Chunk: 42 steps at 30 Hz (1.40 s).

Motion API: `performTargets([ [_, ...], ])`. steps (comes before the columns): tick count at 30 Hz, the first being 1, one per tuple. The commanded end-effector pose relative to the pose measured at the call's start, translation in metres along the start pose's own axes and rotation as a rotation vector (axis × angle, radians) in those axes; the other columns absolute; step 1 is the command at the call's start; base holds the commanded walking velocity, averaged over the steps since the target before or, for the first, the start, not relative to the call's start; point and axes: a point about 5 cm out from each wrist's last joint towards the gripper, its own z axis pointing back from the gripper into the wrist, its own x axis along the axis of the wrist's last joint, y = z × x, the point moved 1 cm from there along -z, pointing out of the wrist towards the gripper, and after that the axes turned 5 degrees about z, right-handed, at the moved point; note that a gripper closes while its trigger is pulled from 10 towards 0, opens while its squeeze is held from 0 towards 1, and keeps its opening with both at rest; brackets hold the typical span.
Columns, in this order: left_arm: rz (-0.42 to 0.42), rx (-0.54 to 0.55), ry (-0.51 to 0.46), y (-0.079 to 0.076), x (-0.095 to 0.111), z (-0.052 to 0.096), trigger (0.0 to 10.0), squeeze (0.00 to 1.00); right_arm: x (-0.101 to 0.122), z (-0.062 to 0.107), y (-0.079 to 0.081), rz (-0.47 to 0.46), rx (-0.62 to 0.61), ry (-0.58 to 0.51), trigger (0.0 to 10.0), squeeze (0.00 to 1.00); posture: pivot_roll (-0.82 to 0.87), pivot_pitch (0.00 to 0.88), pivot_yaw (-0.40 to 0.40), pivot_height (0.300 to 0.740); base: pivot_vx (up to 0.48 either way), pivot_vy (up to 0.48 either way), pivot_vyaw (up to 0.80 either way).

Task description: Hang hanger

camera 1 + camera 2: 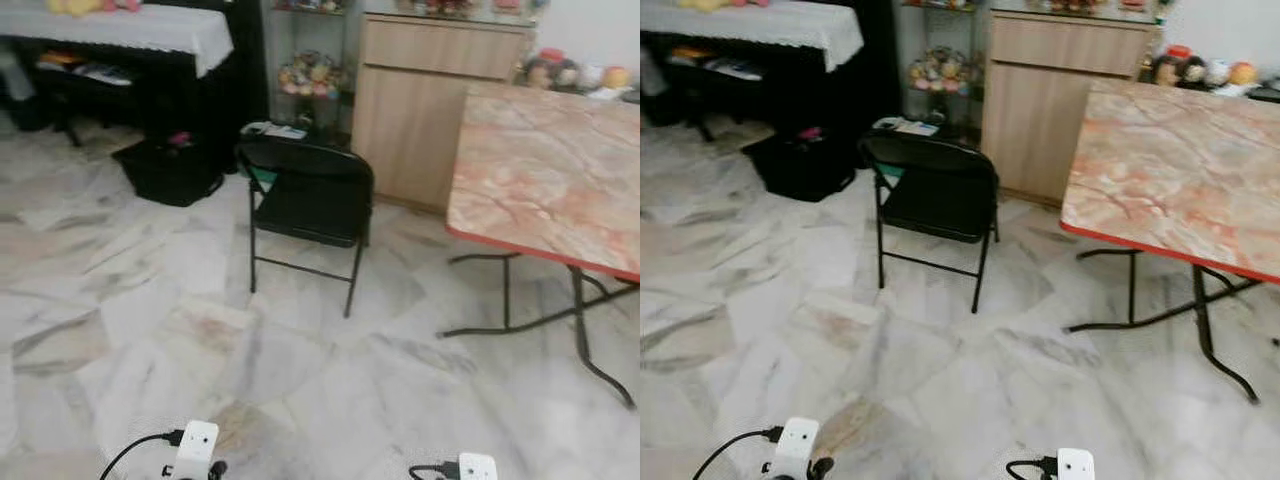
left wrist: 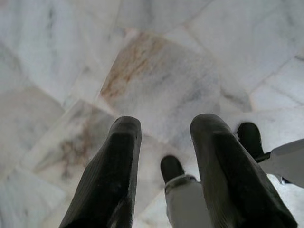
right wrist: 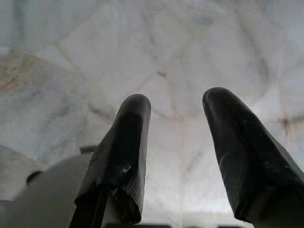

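Hanger: could not be made out anywhere in these views, so its place could not be told.
Left gripper: two long black fingers spread apart, nothing between them — pointed down at the pale grey-veined marble floor, touching nothing.
Right gripper: black fingers likewise parted with a clear gap, holding nothing, hanging above the same marble.
Arms: both hung low at the near edge of the head views, where just the white wrist units with black cables showed.
Open room: a broad stretch of bare marble lay between the robot and the furniture.
Black folding metal chair: stood ahead on the floor, seat turned away, well apart from both grippers.
Pink marble-patterned folding table with a red edge: stood on the right on black legs, its near corner beside the chair but not touching it.
Light wooden cabinet: behind chair and table, against the far wall.
Black bag: on the floor, left of the chair.
Dark furniture under a white lace-edged cloth: far left — at the back.
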Motion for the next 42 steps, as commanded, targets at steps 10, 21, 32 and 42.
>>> performTargets([
  [10, -0.014, -0.011, -0.006, 0.0021, 0.0025, -0.0003, 10.0, 0.00, -0.0048, 0.0021, 0.0017, -0.016, -0.016, 0.004, 10.0, 0.00, -0.18, 0.000, 0.015, 0.740, 0.000, -0.111, -0.23],
  [21, -0.013, -0.014, -0.010, 0.0024, 0.0047, -0.0008, 10.0, 0.00, -0.0025, 0.0014, 0.0023, -0.019, -0.014, -0.003, 10.0, 0.00, -0.18, 0.000, 0.016, 0.740, 0.000, -0.321, 0.00],
  [32, -0.011, -0.018, -0.010, 0.0018, 0.0051, -0.0010, 10.0, 0.00, -0.0030, 0.0012, 0.0020, -0.020, -0.013, 0.006, 10.0, 0.00, -0.18, 0.000, 0.015, 0.740, 0.000, -0.322, -0.07],
  [42, -0.011, -0.018, -0.008, 0.0020, 0.0050, -0.0010, 10.0, 0.00, -0.0023, 0.0011, 0.0024, -0.017, -0.009, 0.000, 10.0, 0.00, -0.17, 0.000, 0.015, 0.740, 0.000, -0.290, -0.38],
])
